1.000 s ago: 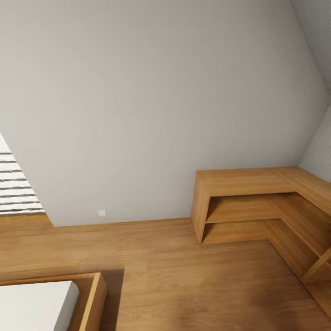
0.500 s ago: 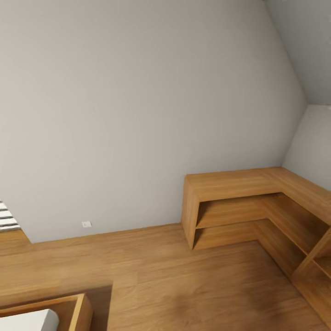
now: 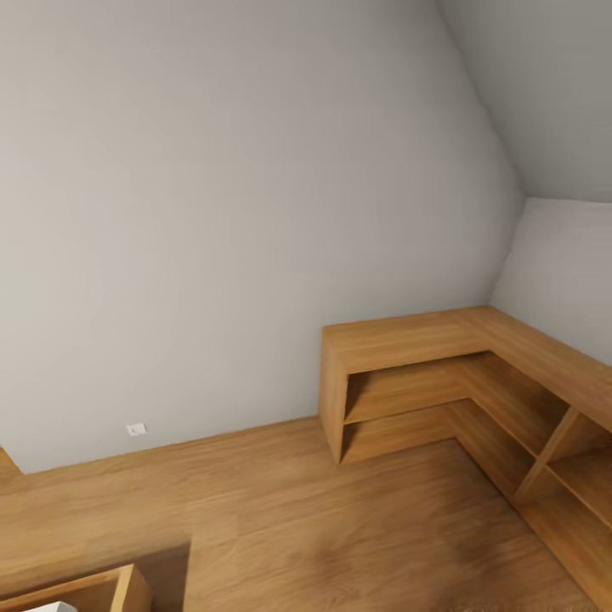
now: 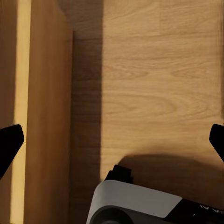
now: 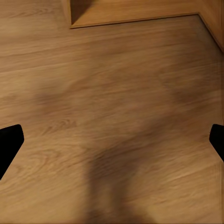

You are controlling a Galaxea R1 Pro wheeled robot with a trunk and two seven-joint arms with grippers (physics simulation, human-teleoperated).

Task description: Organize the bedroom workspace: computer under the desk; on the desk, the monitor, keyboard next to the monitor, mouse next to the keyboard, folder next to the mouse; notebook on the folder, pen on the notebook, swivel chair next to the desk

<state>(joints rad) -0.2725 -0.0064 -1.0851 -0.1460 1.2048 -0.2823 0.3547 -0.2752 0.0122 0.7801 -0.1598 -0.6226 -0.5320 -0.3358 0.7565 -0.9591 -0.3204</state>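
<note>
Facing a plain grey wall (image 3: 238, 212), the head view takes in a corner of the room with none of the task's things in sight, so where the desk, chair or folder stand cannot be told. A low L-shaped wooden shelf unit (image 3: 408, 340) sits against the wall at the right, its open shelves bare, and it runs on along the right-hand wall toward the near side. A small white wall socket (image 3: 135, 429) sits low on the wall at the left, just above the wooden floor (image 3: 340, 527). At the near left corner, the edge of a wooden frame (image 3: 119, 586) shows.

In the left wrist view the left gripper (image 4: 112, 142) hangs over the floor with its dark fingertips (image 4: 10, 142) wide apart and nothing between them; a wooden panel (image 4: 42, 116) lies beside it and part of the robot's white base (image 4: 135, 203) shows below. The right gripper (image 5: 112, 142) likewise hangs spread apart over bare floor, holding nothing, with the foot of the shelf unit at the far side.
</note>
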